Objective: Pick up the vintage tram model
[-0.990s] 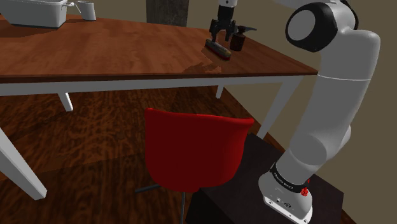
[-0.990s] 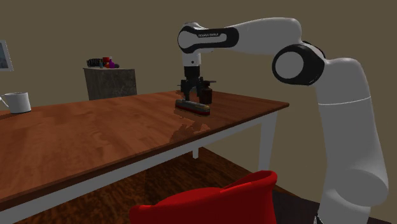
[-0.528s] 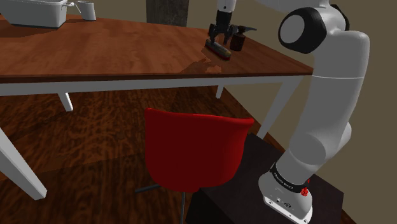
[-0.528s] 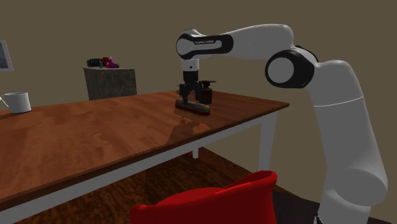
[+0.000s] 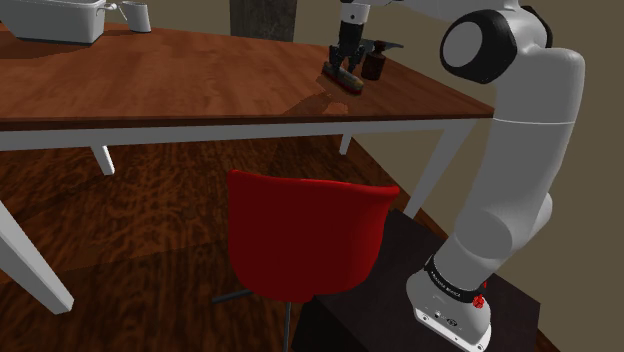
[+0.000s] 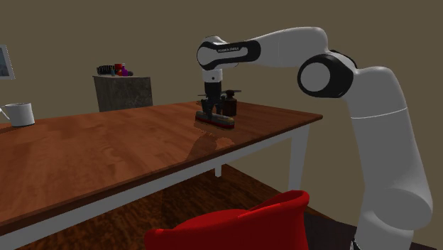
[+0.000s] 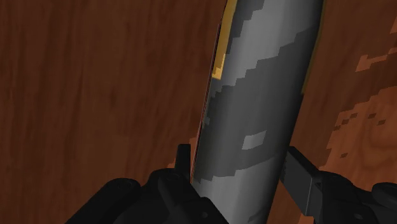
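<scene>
Dim, even light; soft shadow on table [image 5: 150,80]

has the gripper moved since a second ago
Yes, downward: in the second exterior view the gripper has dropped past the top of the dark bottle beside it and now clasps the tram model.

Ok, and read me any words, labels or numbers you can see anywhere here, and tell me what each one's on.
No text here can be read.
Dark lettering on the arm's white link over the table: too small to read.
Pale lettering on the black ring at the arm's base: too small to read.
On the tram model: no lettering on the grey roof that shows.
</scene>
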Controlling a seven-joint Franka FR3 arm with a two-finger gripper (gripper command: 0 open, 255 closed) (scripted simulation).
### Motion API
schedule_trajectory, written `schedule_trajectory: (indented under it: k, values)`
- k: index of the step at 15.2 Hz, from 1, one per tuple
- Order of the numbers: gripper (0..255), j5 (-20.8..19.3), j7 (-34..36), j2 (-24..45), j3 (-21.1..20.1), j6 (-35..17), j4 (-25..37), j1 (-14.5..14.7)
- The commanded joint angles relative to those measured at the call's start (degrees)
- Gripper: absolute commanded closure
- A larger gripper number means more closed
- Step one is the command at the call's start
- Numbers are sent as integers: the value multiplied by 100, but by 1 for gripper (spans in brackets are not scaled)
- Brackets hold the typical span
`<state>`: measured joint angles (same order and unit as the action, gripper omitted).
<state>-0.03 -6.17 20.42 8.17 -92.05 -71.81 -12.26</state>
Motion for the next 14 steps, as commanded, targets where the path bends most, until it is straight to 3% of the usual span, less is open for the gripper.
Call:
schedule_trajectory:
  k: [1, 6, 14]
  values:
    - [255, -1, 0, 1, 0, -2, -5, 1]
    - [255, 1, -5, 10, 1, 4, 9, -3]
    - [255, 40, -42, 290, 5, 781, 1066, -55]
